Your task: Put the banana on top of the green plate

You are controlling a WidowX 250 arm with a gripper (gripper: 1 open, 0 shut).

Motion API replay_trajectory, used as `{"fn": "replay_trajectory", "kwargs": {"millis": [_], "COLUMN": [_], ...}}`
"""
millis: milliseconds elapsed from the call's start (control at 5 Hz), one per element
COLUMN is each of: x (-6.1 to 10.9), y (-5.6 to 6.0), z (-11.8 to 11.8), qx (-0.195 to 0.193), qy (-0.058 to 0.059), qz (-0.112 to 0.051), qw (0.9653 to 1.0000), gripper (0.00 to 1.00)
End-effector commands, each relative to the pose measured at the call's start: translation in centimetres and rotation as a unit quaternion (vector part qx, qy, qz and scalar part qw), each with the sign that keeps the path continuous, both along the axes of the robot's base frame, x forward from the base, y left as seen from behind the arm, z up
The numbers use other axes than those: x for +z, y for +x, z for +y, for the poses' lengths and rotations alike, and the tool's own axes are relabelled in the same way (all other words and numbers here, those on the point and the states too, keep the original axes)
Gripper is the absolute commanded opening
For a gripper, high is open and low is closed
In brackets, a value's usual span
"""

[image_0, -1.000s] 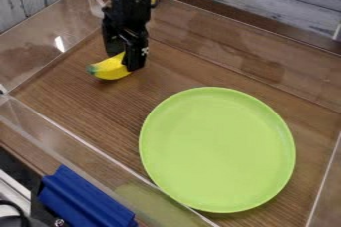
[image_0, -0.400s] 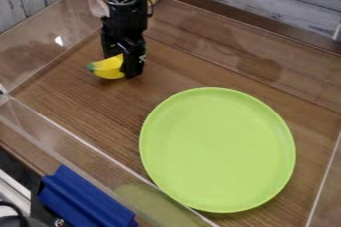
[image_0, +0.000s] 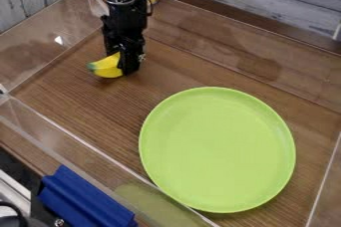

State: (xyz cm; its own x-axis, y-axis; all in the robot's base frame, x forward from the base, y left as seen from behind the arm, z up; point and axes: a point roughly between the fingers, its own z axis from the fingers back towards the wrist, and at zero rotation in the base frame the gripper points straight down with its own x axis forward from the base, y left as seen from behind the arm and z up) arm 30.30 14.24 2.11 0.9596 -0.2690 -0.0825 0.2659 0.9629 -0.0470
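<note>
One big lime-green plate [image_0: 217, 149] flat on wooden tabletop [image_0: 127, 114], nothing on it! Blue object [image_0: 84, 203] at near-left edge. Black robot gripper [image_0: 124, 60] over at far left, fingers closed, pinching yellow toy banana [image_0: 107, 67], well apart from plate, greenish tip poking out leftward!

The surface [image_0: 107, 110] is a brown wooden board with visible grain, edged by clear, reflective low walls. On its right part in the view lies the green plate [image_0: 217, 149], large, round and flat with a shallow raised rim, near the front edge. Toward the far left, well apart from the plate, is the banana [image_0: 107, 66], small and yellow with a greenish tip pointing left, at the black fingers [image_0: 131, 62]; whether it touches the wood cannot be told.
</note>
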Motion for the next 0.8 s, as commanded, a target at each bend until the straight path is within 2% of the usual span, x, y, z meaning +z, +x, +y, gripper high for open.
{"fn": "replay_trajectory", "kwargs": {"millis": [0,200,600], "x": [0.63,0.45,0.28], "y": [0.43,0.33,0.13], "z": [0.51,0.44,0.19], "qx": [0.005,0.005,0.003], "qy": [0.005,0.002,-0.001], "qz": [-0.013,-0.01,-0.004], "qw": [0.9999,0.9999,1.0], "gripper": [1.0,0.0,0.0]}}
